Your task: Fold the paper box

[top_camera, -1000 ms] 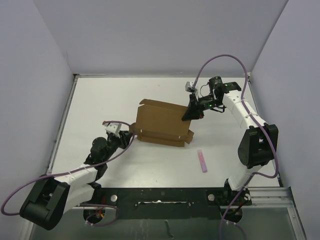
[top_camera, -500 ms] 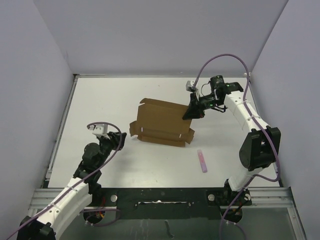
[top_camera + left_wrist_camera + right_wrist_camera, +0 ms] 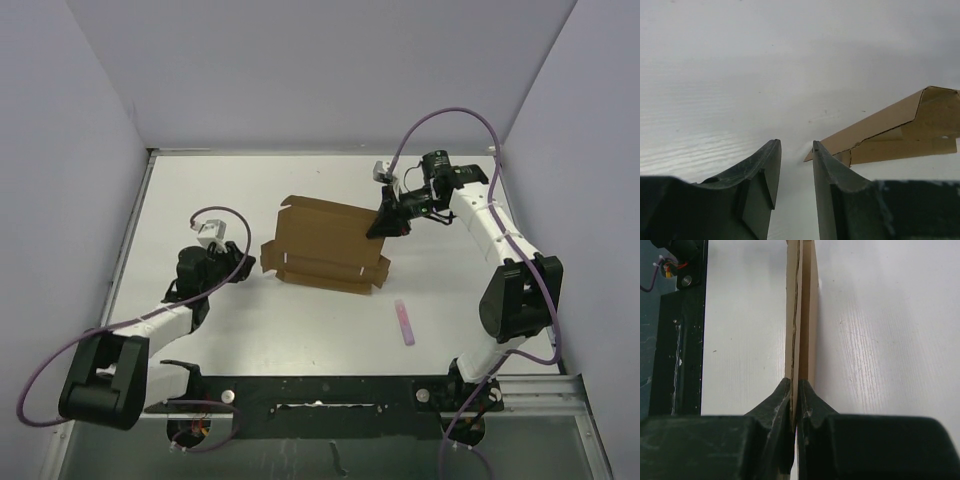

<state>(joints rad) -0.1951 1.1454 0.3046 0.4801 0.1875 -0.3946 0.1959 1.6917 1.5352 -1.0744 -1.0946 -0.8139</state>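
Leftward of the paper box [image 3: 322, 245], the left gripper [image 3: 238, 264] had swung back in toward its near-left corner, jaws slightly apart on nothing, just short of the cardboard. Brown and only partly folded, with small flaps along its edges, the box was held tilted up mid-table [image 3: 200, 200]. Its far-right edge, 2 layers thick, was clamped by the right gripper [image 3: 794, 390].

The bench [image 3: 200, 200] is white with a faint grain running across its top. The brown paper box [image 3: 320, 245] is held tilted up near the middle, partly folded, with a flap at its left end tilted up off the surface. A small pink stick [image 3: 404, 321] lies flat toward the near right, well apart from the box
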